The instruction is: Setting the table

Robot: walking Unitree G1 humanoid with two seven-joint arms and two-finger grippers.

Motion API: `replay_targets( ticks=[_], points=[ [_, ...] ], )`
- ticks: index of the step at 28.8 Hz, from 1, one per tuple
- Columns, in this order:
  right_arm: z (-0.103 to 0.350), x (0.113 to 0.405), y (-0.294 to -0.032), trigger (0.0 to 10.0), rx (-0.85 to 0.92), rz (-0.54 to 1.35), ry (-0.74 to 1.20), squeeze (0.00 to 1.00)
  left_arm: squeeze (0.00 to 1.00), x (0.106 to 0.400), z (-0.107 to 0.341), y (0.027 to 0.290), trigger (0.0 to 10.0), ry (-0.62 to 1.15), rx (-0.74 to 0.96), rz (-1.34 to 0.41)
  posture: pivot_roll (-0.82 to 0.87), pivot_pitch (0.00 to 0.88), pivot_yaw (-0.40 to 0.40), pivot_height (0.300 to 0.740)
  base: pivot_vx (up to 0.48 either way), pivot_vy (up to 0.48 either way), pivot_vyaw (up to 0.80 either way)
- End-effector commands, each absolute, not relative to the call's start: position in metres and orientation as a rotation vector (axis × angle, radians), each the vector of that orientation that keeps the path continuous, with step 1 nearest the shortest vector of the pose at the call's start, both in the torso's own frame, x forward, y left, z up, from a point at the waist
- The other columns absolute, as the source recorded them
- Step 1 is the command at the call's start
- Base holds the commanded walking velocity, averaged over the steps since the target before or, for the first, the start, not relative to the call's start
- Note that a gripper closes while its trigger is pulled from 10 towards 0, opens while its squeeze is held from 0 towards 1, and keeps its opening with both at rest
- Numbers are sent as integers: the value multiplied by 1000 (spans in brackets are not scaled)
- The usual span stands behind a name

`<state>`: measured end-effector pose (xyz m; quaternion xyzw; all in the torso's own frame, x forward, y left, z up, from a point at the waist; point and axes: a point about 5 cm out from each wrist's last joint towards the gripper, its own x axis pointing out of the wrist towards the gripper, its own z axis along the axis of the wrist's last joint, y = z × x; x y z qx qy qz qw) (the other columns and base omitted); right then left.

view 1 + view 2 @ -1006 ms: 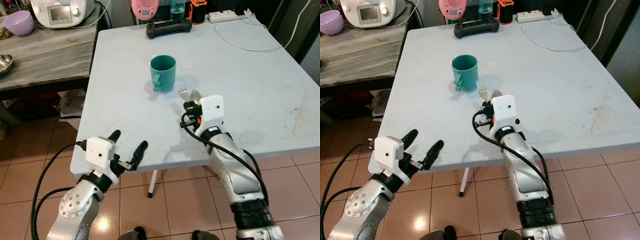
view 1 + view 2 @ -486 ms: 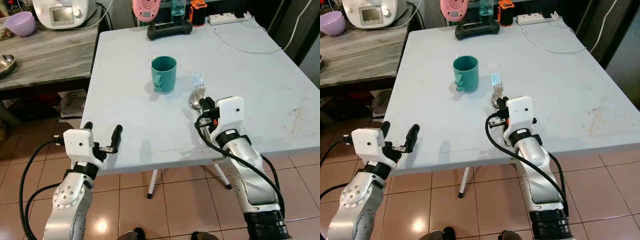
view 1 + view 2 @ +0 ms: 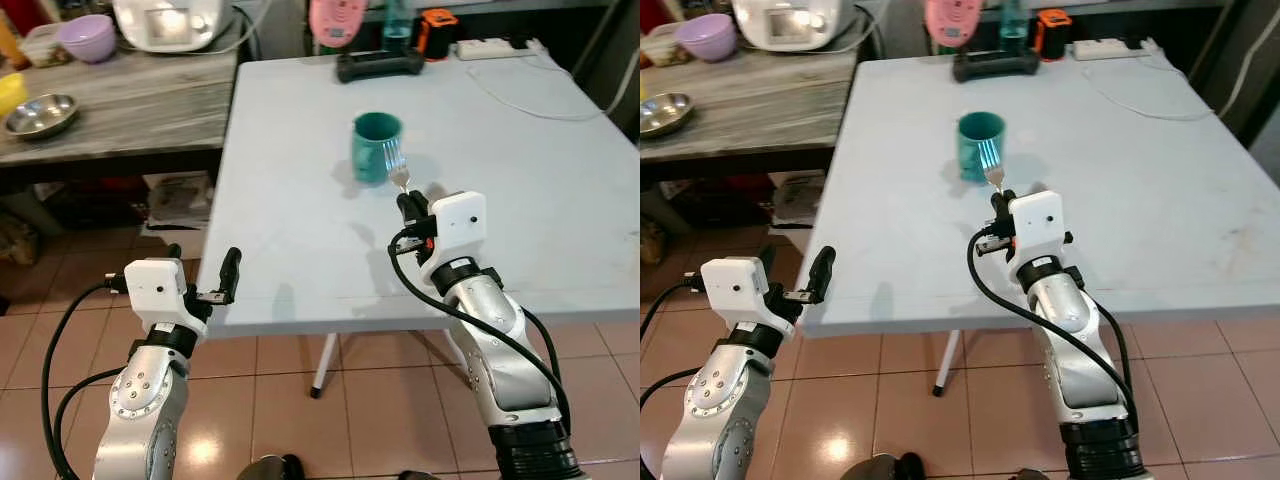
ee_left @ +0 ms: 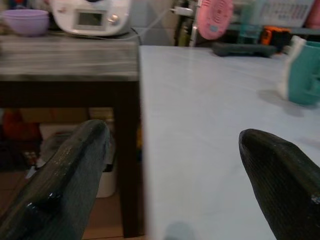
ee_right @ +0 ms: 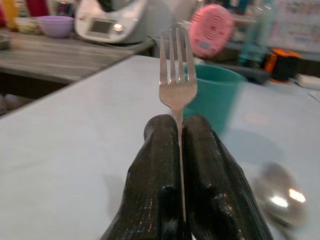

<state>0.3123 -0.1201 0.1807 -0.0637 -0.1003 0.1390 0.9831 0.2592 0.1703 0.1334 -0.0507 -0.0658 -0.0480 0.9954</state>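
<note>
Surface/material check, table and both grippers

Fork (image 5: 177, 85): polished bright metal, pinched between the right gripper (image 5: 181, 131) fingers (image 5: 155, 170), which look like matt black textured rubber. Spoon (image 5: 279, 194): shiny metal, blurred, glinting. Mug (image 3: 377, 146): glossy teal, ceramic or plastic, can't tell. Table (image 3: 300, 200): smooth pale matt top, faint scuffs near its right edge. Left gripper (image 3: 200, 272) at the table's near-left corner: same black fingers, white plastic housing. Side table (image 3: 110, 110): grained grey wood. Steel bowl (image 3: 38, 113): shiny metal. Floor (image 3: 360, 410): glossy tiles.
</note>
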Motion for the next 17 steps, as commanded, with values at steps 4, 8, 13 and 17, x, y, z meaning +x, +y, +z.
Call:
replay_targets(
  ticks=[4,8,13,17],
  points=[
    [188,311,-117,10000,-127,288,-241,0,0,257,129,176,10000,-120,-93,-75,-99,129,85,740,0,480,0],
    [189,311,-116,10000,-128,292,-256,0,0,259,130,176,10000,-129,-85,-62,-99,125,86,740,0,480,0],
    [190,311,-114,10000,-127,295,-263,0,0,260,131,178,10000,-137,-75,-43,-97,122,86,740,0,480,0],
    [191,312,-113,10000,-125,294,-269,0,0,261,131,179,10000,-140,-72,-31,-90,123,86,740,0,480,0]
  ],
)
